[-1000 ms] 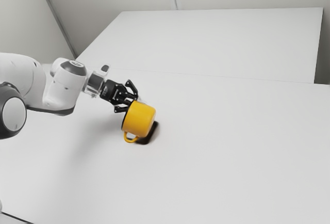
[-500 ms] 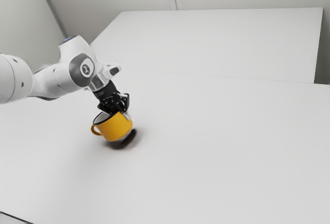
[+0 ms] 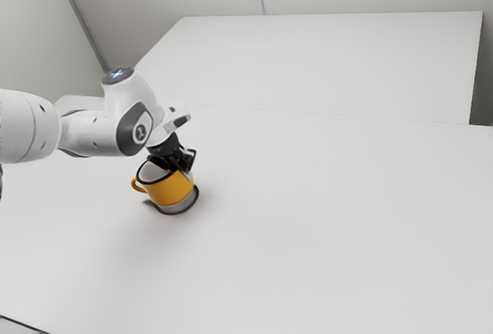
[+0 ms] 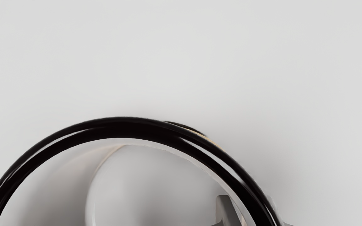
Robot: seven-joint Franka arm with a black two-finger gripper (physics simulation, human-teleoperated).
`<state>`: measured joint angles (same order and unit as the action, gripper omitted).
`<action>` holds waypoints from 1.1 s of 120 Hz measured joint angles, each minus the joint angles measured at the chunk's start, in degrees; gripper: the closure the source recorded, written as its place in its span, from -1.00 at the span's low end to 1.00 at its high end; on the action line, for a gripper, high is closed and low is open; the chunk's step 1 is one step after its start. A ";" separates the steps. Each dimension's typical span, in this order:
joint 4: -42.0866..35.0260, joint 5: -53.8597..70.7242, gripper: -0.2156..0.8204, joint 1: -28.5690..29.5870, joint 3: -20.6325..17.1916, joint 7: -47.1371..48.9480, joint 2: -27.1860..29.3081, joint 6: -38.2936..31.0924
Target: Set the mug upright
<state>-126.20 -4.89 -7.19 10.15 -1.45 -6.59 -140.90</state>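
The yellow mug leans slightly in the exterior view, its dark-rimmed mouth facing up and toward that view's left, its handle on the left side. Its grey base is low at the table, though whether it touches cannot be told. My gripper comes down over the rim on the side away from the handle. In the wrist view my gripper has one finger inside the mug and the other outside, pinching the wall at the black rim. The white interior shows; the handle is hidden there.
The white table spreads around the mug and toward the exterior view's right. Behind it stands another white surface, with pale walls beyond. The arm reaches in from the exterior view's left.
The hand has swung to point downward, carrying the mug toward the exterior view's left and turning its mouth from sideways to mostly up. Over the last half second mug and hand shifted only slightly.
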 joint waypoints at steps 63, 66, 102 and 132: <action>-0.04 0.99 -0.16 -1.01 -0.05 -0.98 -1.07 -0.49; 0.02 1.09 -0.21 -1.26 0.10 -1.14 -0.50 -0.17; 9.23 6.27 -0.49 -3.02 0.83 -2.49 3.29 9.18; 21.44 9.10 -0.56 -3.22 0.49 -3.30 4.13 22.81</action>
<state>-104.75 4.21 -10.41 10.65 -4.76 -2.46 -118.09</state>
